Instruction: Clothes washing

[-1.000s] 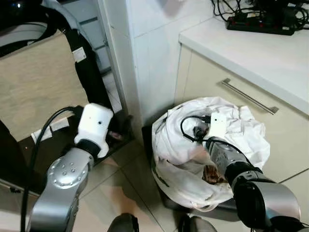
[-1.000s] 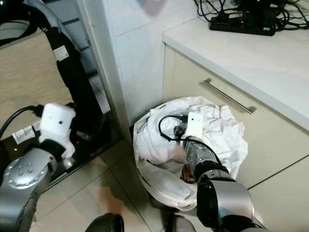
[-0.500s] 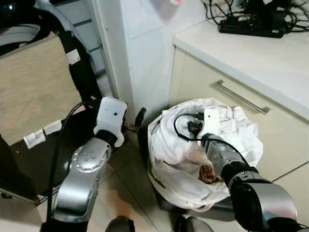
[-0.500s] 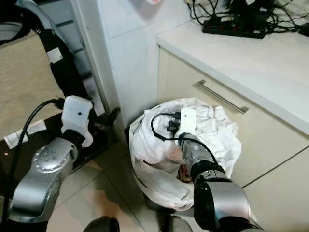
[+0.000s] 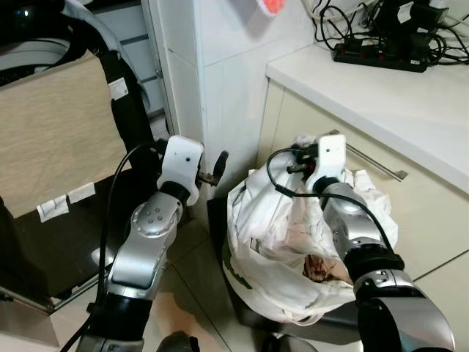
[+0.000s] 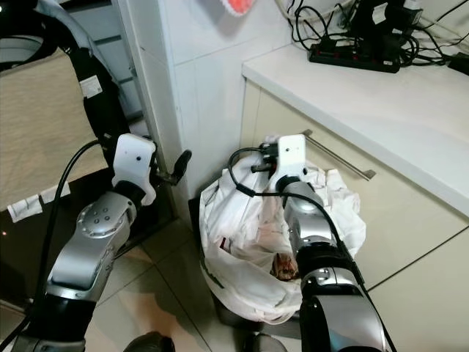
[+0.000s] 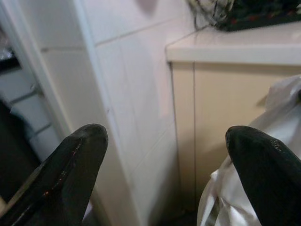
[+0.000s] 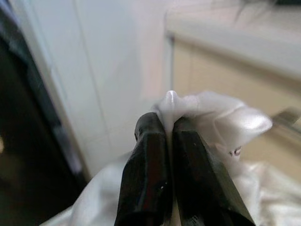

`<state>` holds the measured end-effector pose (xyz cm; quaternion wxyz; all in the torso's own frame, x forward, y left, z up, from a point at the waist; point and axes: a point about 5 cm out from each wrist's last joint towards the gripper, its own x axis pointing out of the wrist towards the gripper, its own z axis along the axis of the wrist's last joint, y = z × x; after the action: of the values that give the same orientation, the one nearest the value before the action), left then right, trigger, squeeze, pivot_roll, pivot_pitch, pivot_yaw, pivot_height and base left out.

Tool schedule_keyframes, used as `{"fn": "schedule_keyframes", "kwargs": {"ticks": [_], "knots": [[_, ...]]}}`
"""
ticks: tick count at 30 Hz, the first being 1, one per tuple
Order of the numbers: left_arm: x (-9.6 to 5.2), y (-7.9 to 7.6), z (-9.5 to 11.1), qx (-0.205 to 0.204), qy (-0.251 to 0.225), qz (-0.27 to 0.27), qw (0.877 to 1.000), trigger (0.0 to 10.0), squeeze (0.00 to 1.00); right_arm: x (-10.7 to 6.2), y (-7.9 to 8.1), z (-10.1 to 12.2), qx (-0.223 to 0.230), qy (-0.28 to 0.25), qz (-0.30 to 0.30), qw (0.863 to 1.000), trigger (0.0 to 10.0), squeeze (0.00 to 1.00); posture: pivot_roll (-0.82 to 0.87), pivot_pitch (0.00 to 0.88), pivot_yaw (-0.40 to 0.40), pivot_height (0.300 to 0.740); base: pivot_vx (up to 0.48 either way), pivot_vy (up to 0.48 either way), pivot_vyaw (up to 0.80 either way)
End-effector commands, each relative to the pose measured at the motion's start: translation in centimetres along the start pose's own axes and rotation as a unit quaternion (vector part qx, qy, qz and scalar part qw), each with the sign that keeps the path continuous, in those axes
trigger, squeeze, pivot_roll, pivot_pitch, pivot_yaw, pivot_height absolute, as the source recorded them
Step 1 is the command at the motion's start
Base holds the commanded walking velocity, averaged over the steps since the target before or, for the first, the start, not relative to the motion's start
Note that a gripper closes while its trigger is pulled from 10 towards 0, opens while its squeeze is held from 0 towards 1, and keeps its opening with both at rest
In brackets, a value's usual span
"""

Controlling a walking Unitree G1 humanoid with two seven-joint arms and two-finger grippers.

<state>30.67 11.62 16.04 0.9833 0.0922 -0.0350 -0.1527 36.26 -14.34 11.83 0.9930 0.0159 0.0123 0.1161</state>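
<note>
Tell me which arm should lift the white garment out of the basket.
Right. The right gripper is already shut on a fold of the white garment, raised above the basket; the left gripper hangs open beside it, near the wall.

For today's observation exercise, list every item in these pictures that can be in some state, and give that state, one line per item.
Right gripper: shut, pinching a fold of the white cloth.
Left gripper: open, holding nothing, near the white tiled wall.
White cloth: crumpled in the dark basket, one fold lifted.
Beige cabinet drawer with metal bar handle: closed.
Black power strip: cables plugged in, on the white countertop.
</note>
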Motion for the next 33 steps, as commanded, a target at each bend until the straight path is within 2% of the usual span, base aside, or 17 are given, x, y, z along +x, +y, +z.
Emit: {"fn": "schedule_keyframes", "kwargs": {"ticks": [1,8,16,25,26,27,28,30,33], "knots": [[0.5,0.0,0.3,0.005,-0.010,0.002,1.000,10.0,0.00,0.0,-0.7,1.8,0.009,-0.043,-0.012,0.999,0.0,0.00,-0.07,0.000,-0.024,0.740,0.000,0.000,0.00],[1.6,0.2,0.6,0.010,-0.033,0.005,0.999,10.0,0.00,0.4,0.4,3.7,0.009,-0.079,0.004,0.997,0.0,0.00,-0.06,0.000,-0.015,0.740,0.000,0.000,0.60],[1.6,0.4,0.7,0.013,-0.042,0.020,0.999,10.0,0.00,0.8,0.8,4.8,0.005,-0.093,0.012,0.996,0.0,0.00,-0.04,0.000,-0.024,0.740,0.000,0.000,0.64],[1.5,0.5,0.6,0.013,-0.041,0.027,0.999,10.0,0.00,0.9,0.8,4.9,0.005,-0.093,0.013,0.996,0.0,0.00,-0.04,0.000,-0.030,0.740,0.000,0.000,0.64],[1.4,0.6,0.5,0.015,-0.040,0.039,0.998,10.0,0.00,1.0,0.8,5.4,0.001,-0.101,0.013,0.995,0.0,0.00,-0.02,0.000,-0.046,0.740,0.000,0.000,0.61],[1.1,0.6,0.3,0.018,-0.039,0.053,0.998,10.0,0.00,1.2,0.9,7.2,-0.006,-0.130,0.016,0.991,0.0,0.00,-0.02,0.000,-0.046,0.740,0.000,0.000,0.59],[1.1,0.6,0.3,0.018,-0.039,0.053,0.998,10.0,0.00,1.2,0.9,7.2,-0.006,-0.130,0.016,0.991,0.0,0.00,-0.02,0.000,-0.046,0.740,0.000,0.000,0.59],[1.0,0.6,0.2,0.018,-0.039,0.055,0.998,10.0,0.00,1.5,1.0,9.9,-0.013,-0.170,0.020,0.985,0.0,0.00,-0.02,0.000,-0.044,0.740,0.000,0.000,0.59],[1.1,0.5,0.2,0.018,-0.040,0.055,0.998,10.0,0.00,1.6,1.2,11.4,-0.018,-0.193,0.027,0.981,0.0,0.00,-0.02,0.000,-0.044,0.740,0.000,0.000,0.59]]}}
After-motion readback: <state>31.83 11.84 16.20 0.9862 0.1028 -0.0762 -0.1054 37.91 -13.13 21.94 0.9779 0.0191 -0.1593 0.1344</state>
